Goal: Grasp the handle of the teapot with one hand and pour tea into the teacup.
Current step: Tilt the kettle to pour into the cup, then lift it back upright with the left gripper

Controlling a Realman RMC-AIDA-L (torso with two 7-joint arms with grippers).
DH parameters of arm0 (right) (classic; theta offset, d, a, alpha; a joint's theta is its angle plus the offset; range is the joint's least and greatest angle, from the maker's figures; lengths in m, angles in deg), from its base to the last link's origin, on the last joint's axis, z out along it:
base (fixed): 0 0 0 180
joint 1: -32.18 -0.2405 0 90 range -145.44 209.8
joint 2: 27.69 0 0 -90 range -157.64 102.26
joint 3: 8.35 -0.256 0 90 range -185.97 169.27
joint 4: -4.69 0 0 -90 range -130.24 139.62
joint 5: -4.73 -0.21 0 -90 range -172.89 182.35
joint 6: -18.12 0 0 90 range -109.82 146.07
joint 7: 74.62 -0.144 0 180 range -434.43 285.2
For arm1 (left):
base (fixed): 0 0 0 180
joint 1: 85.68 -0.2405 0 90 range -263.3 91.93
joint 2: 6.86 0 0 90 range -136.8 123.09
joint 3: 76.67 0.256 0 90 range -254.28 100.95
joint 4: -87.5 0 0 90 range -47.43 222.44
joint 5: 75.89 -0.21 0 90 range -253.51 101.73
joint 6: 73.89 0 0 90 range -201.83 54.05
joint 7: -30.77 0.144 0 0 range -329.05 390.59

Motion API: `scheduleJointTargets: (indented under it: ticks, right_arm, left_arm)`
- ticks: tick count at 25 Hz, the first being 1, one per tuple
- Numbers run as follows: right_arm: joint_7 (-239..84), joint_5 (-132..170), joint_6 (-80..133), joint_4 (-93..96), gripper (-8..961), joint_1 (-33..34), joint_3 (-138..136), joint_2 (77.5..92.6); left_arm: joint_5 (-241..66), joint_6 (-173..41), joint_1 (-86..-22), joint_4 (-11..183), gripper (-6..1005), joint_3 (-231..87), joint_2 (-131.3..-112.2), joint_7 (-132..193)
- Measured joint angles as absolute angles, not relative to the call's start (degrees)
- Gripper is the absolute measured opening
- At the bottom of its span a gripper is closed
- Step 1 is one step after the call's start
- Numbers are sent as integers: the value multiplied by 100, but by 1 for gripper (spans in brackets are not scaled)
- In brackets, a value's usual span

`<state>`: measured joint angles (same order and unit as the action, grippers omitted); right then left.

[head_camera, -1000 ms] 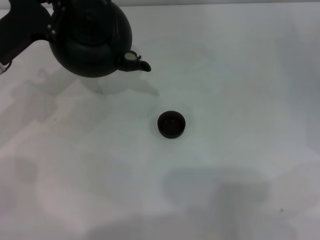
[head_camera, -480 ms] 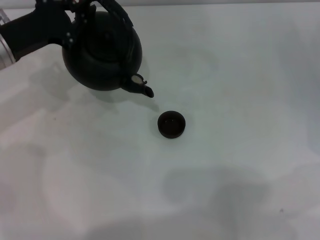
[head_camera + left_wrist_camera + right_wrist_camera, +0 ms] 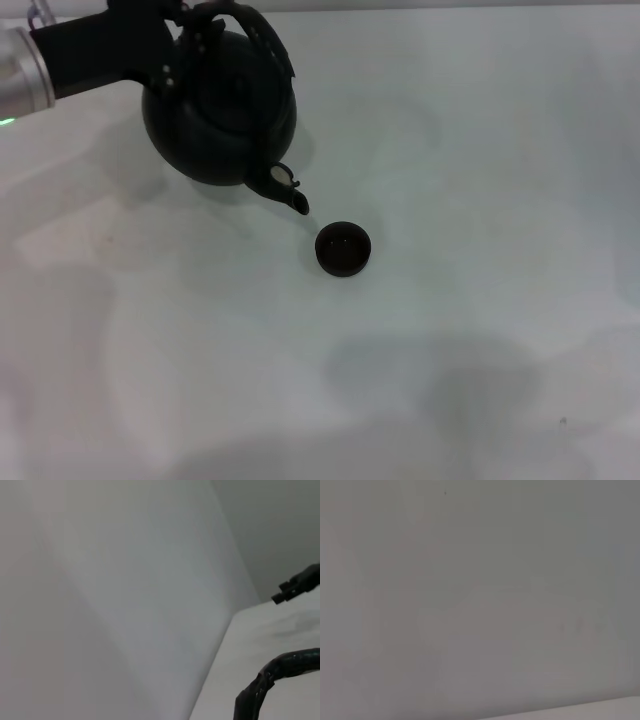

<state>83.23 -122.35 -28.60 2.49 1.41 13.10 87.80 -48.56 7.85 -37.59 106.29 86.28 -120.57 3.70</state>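
The large black teapot [image 3: 220,120] hangs above the table at the back left, tilted so that its short spout [image 3: 291,196] points down towards the teacup [image 3: 343,249]. The spout tip is just up and left of the cup's rim, with a small gap between them. My left gripper [image 3: 185,22] comes in from the left and is shut on the arched handle [image 3: 262,42] over the pot. In the left wrist view a stretch of the wrapped handle [image 3: 282,670] shows close up. The small dark cup stands upright near the table's middle. My right gripper is out of view.
The white table [image 3: 480,180] spreads around the cup. Faint shadows lie across its front part. The right wrist view holds only a plain grey surface.
The left arm has carried the teapot right and towards the cup. The pot has tipped further, and the spout has dropped close to the cup's rim. The cup has not moved.
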Motion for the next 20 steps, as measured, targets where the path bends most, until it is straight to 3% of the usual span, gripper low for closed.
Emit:
scheduleJointTargets:
  ticks: [8, 20]
  right_arm:
    - [8323, -12236, -2855, 249, 835, 121, 1310, 8780]
    - [8314, -12236, -2867, 249, 835, 140, 1310, 8778]
  left_arm:
    - [-5151, 508, -3442, 10642, 103, 8628, -12109, 445]
    - [-5385, 84, -3062, 10649, 103, 8628, -12409, 843]
